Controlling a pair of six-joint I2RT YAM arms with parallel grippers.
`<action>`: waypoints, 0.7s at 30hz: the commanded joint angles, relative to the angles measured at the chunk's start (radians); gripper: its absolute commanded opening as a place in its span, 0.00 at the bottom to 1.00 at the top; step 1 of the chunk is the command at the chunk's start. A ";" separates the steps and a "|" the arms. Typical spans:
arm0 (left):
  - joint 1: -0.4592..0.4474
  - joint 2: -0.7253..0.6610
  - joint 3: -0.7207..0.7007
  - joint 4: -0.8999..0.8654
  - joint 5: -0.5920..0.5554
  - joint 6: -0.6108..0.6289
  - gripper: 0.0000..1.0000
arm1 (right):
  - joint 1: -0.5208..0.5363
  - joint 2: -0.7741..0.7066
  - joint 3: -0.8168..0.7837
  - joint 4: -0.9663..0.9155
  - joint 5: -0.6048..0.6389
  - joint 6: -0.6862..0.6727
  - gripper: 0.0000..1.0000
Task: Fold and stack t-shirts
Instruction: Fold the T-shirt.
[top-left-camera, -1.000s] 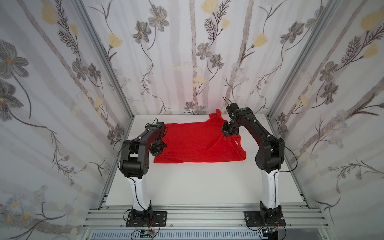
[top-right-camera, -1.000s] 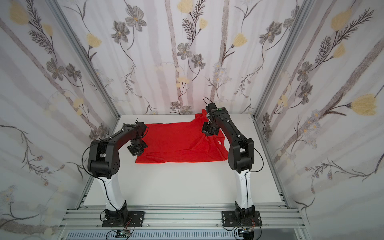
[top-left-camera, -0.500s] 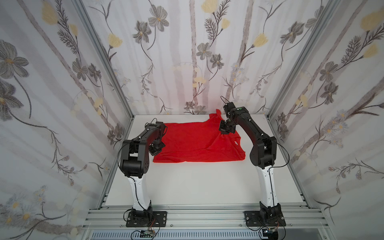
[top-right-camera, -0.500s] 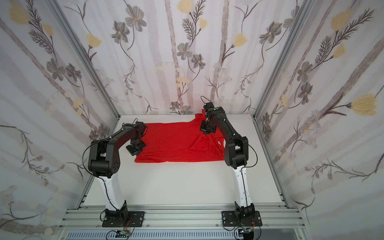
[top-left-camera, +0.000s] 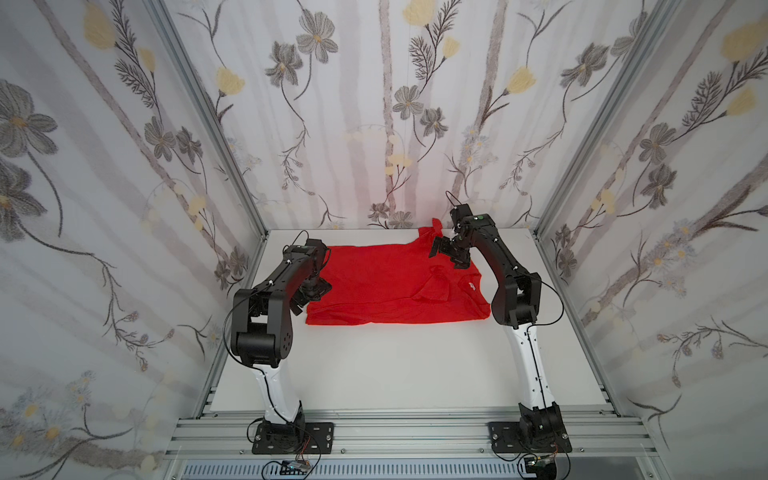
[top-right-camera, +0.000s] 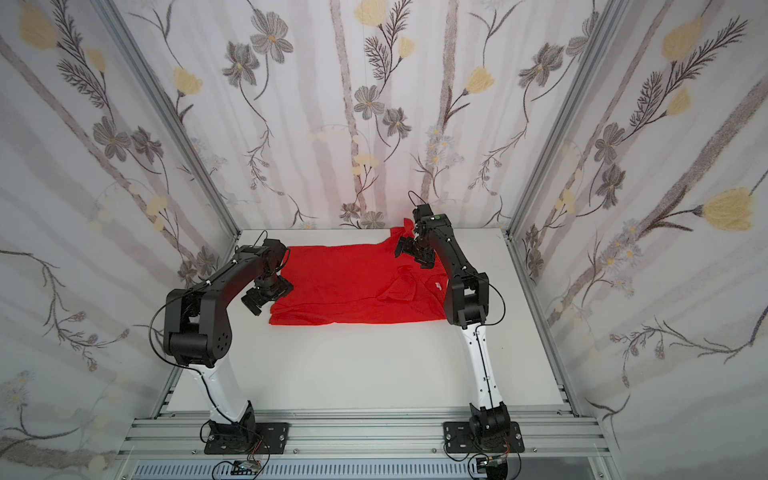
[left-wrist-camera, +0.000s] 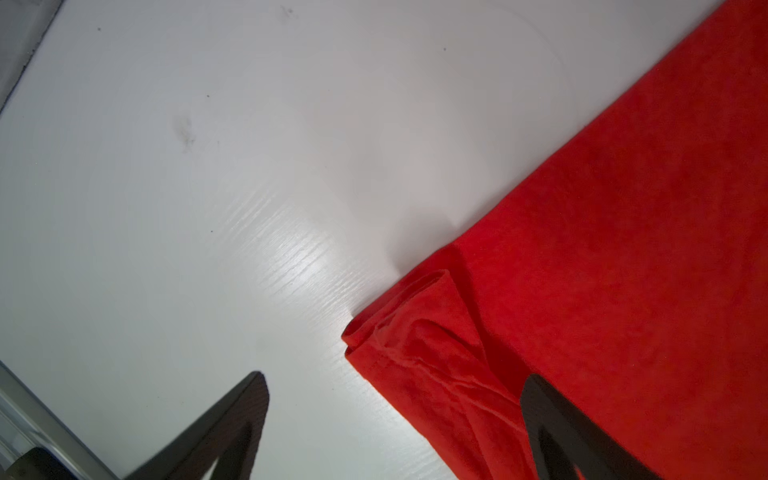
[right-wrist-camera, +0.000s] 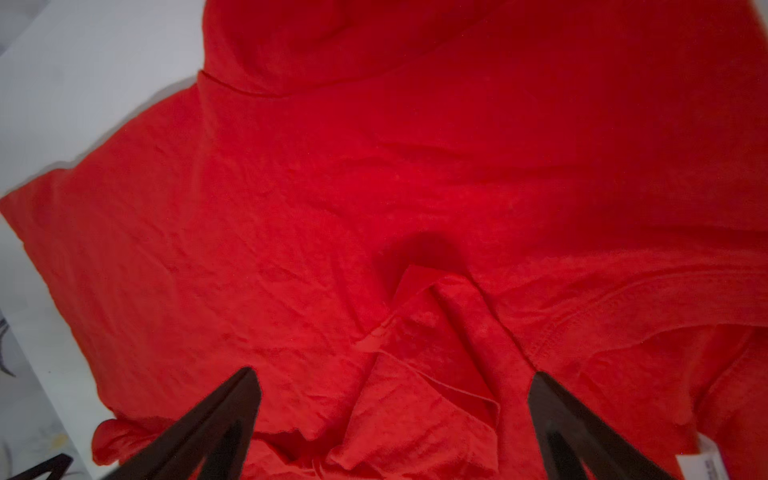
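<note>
Shirt: the red shirt (top-left-camera: 390, 286) lies flat on the table (top-left-camera: 395, 365), in the half toward 12 o'clock. Both top views show it, its long side running from 9 to 3 o'clock with the neck end at 3.
Left gripper: the left gripper (top-left-camera: 311, 293) hangs at the shirt's 9 o'clock edge, jaws wide apart, holding nothing.
Right gripper: the right gripper (top-left-camera: 449, 253) hangs over the shirt's 1 o'clock corner, jaws wide apart, holding nothing.
Left wrist view only: a rolled, doubled hem corner (left-wrist-camera: 399, 324) lies just ahead of the spread fingers. One finger (left-wrist-camera: 245, 407) is over bare table, the other over cloth.
Right wrist view only: a small bunched fold (right-wrist-camera: 440, 316) sits just ahead of the jaws, and both fingers are over red cloth. The white label (right-wrist-camera: 702, 465) is cut by the frame edge and its print is unreadable.
Top views only: a sleeve (top-left-camera: 434, 226) points to 12 o'clock by the back wall, and a flap (top-left-camera: 432, 289) lies folded over near the neck.
Hidden: the right arm (top-left-camera: 515, 291) covers part of the shirt's 3 o'clock edge. Whether any fingertip touches the cloth cannot be told.
Change: a second ago the shirt lay in the same place with the same outline. The right arm's elbow has since shifted toward 9 o'clock. The earlier top views are too small to show how the jaws stood.
</note>
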 joint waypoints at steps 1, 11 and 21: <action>0.010 -0.082 -0.063 -0.013 -0.016 -0.073 0.96 | -0.008 -0.040 0.011 -0.006 -0.054 -0.013 1.00; 0.112 -0.346 -0.489 0.265 0.301 -0.084 0.78 | -0.069 -0.464 -0.612 0.025 0.020 -0.135 0.96; 0.147 -0.287 -0.522 0.407 0.354 -0.028 0.71 | -0.182 -0.610 -1.033 0.193 -0.126 -0.174 0.89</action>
